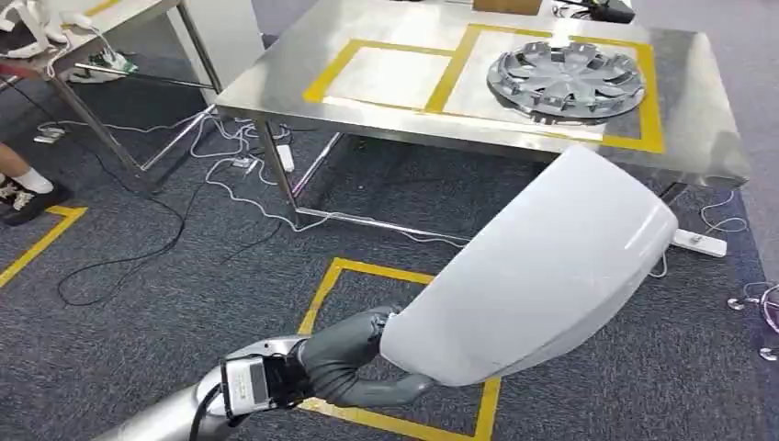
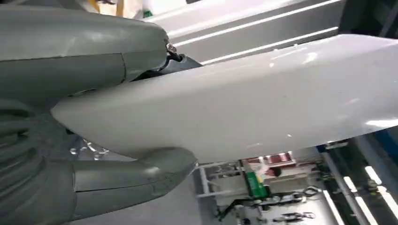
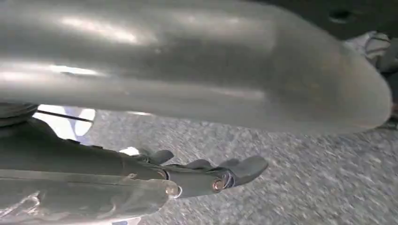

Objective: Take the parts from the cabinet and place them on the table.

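Observation:
My left hand [image 1: 354, 363] grips a large white curved shell part [image 1: 542, 276] by its near end and holds it in the air, low in the head view, in front of the steel table [image 1: 276, 87]. Up close, the thumb and fingers of my left hand [image 2: 70, 173] clamp the white part [image 2: 258, 98] from both sides. A grey wheel cover [image 1: 567, 81] lies in the right yellow-taped square on the table; the left taped square [image 1: 390, 75] is bare. My right hand [image 3: 206, 176] hangs over the carpet, fingers extended and apart from the thumb, holding nothing.
White cables [image 1: 230, 175] and a power strip [image 1: 698, 243] lie on the carpet under and beside the table. A second table [image 1: 92, 28] stands at the far left, with a person's foot [image 1: 23, 193] near it. A yellow taped square [image 1: 321, 294] marks the floor below me.

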`<control>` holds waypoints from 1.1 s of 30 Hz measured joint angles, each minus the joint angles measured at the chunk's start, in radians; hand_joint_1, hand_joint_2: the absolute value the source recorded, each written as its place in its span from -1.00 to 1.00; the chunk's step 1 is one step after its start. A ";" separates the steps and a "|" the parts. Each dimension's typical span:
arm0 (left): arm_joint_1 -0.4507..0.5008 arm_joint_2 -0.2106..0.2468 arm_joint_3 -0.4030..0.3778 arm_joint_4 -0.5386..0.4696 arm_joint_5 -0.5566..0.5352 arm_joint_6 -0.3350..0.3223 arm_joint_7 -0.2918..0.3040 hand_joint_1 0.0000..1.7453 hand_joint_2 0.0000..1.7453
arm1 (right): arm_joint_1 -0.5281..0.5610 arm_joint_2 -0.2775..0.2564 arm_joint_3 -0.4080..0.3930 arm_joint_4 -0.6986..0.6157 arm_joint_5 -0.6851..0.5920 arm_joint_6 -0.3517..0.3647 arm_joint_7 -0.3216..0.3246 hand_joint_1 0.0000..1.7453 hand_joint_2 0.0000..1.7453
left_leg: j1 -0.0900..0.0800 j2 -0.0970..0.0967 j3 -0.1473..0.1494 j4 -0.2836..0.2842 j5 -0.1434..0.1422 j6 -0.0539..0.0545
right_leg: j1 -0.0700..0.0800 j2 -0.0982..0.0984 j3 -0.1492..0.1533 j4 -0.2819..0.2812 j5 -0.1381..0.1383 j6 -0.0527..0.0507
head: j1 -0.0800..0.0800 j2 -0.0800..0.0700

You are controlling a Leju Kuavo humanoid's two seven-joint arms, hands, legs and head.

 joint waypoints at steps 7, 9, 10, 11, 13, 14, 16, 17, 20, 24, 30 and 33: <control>0.000 0.001 -0.002 -0.005 -0.007 0.000 0.008 1.00 1.00 | -0.004 0.000 0.000 -0.004 -0.006 -0.004 -0.005 -1.00 -1.00 | -0.007 0.038 0.069 -0.001 -0.054 0.025 | 0.003 -0.054 -0.204 0.306 -0.086 0.009 | 0.010 0.000; 0.000 0.001 -0.002 -0.005 -0.008 0.000 0.009 1.00 1.00 | 0.001 0.000 0.000 -0.004 -0.007 -0.005 -0.010 -1.00 -1.00 | -0.008 0.049 0.103 -0.001 -0.077 0.022 | 0.006 -0.060 -0.167 0.174 0.010 0.000 | 0.011 0.000; 0.000 0.001 -0.002 -0.005 -0.008 0.000 0.009 1.00 1.00 | 0.001 0.000 0.000 -0.004 -0.008 -0.005 -0.013 -1.00 -1.00 | -0.008 0.056 0.120 -0.001 -0.089 0.020 | 0.009 -0.076 -0.139 0.087 0.069 -0.008 | 0.012 0.000; 0.000 0.001 -0.002 -0.005 -0.008 0.000 0.009 1.00 1.00 | 0.001 0.000 0.000 -0.004 -0.008 -0.005 -0.014 -1.00 -1.00 | -0.009 0.062 0.127 -0.003 -0.102 0.015 | 0.017 -0.117 -0.127 0.025 0.122 -0.016 | 0.013 0.000; 0.000 0.003 -0.003 -0.005 -0.008 0.000 0.010 1.00 1.00 | -0.006 0.000 -0.001 -0.005 -0.008 -0.005 -0.015 -1.00 -1.00 | -0.013 0.071 0.134 -0.006 -0.114 0.001 | 0.025 -0.115 -0.121 0.025 0.086 -0.024 | 0.010 0.000; 0.000 0.003 -0.003 -0.006 -0.011 0.000 0.010 1.00 1.00 | -0.005 -0.001 -0.001 -0.005 -0.008 -0.003 -0.016 -1.00 -1.00 | -0.013 0.077 0.145 -0.001 -0.111 -0.006 | 0.024 -0.103 -0.128 0.019 0.092 -0.031 | 0.011 0.000; -0.003 0.003 -0.003 -0.010 -0.011 0.000 0.010 1.00 1.00 | -0.002 -0.001 0.000 -0.005 -0.006 0.003 -0.015 -1.00 -1.00 | -0.012 0.073 0.150 0.011 -0.110 -0.016 | 0.014 -0.085 -0.098 0.010 0.089 -0.039 | 0.008 0.000; -0.005 0.003 -0.003 -0.012 -0.013 -0.001 0.011 1.00 1.00 | -0.003 -0.001 0.000 -0.005 -0.004 0.007 -0.014 -1.00 -1.00 | -0.011 0.057 0.137 0.049 -0.109 -0.020 | 0.012 -0.083 -0.088 0.008 0.087 -0.041 | 0.008 0.000; -0.006 0.006 -0.003 -0.013 -0.014 -0.004 0.010 1.00 1.00 | -0.008 -0.002 0.000 -0.005 0.000 0.018 -0.011 -1.00 -1.00 | -0.009 0.047 0.001 0.247 -0.193 -0.035 | 0.005 -0.065 -0.072 0.005 0.066 -0.046 | 0.001 0.000; -0.006 0.011 -0.004 -0.013 -0.014 -0.005 0.010 1.00 1.00 | -0.006 -0.002 0.000 -0.006 0.000 0.021 -0.010 -1.00 -1.00 | -0.008 0.047 -0.047 0.193 -0.103 -0.036 | 0.000 -0.047 -0.029 0.005 0.035 -0.040 | 0.000 0.000; -0.009 0.014 -0.005 -0.013 -0.014 -0.005 0.011 1.00 1.00 | -0.006 -0.006 0.000 -0.008 -0.001 0.027 -0.002 -1.00 -1.00 | -0.003 0.043 -0.004 0.006 -0.004 -0.007 | 0.004 -0.038 0.005 0.010 0.000 -0.002 | -0.008 0.000; -0.012 0.013 -0.005 -0.017 -0.014 -0.003 0.011 1.00 1.00 | -0.009 -0.006 0.000 -0.008 -0.005 0.024 -0.002 -1.00 -1.00 | 0.000 0.041 0.017 0.005 -0.014 0.013 | 0.002 -0.053 -0.026 0.079 -0.032 0.009 | -0.003 0.000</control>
